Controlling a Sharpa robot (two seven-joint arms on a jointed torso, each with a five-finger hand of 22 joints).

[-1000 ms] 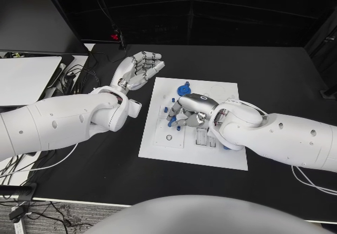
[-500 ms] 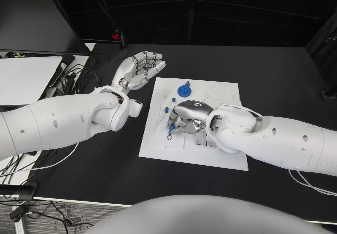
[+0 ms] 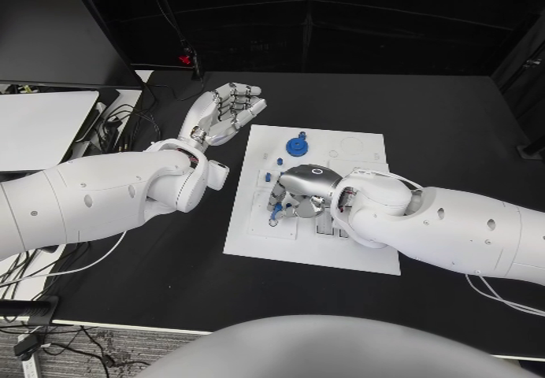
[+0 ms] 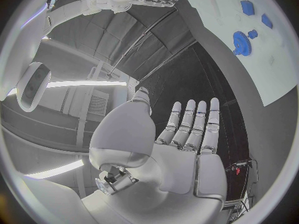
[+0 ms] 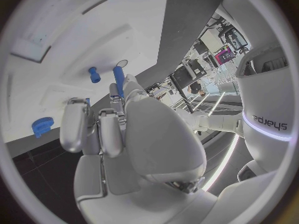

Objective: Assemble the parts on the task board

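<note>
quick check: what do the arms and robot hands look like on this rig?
Both arms are glossy white rounded shells with small dark dots. Each ends in a robot hand, the left white and the right silver metallic on its back, with segmented fingers. Thin white cables loop at the right wrist, and the body in the right wrist view carries dark "sharpa" lettering.

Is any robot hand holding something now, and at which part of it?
The right robot hand holds a blue peg by its upper end, over the task board. The left robot hand holds nothing, fingers apart.
</note>
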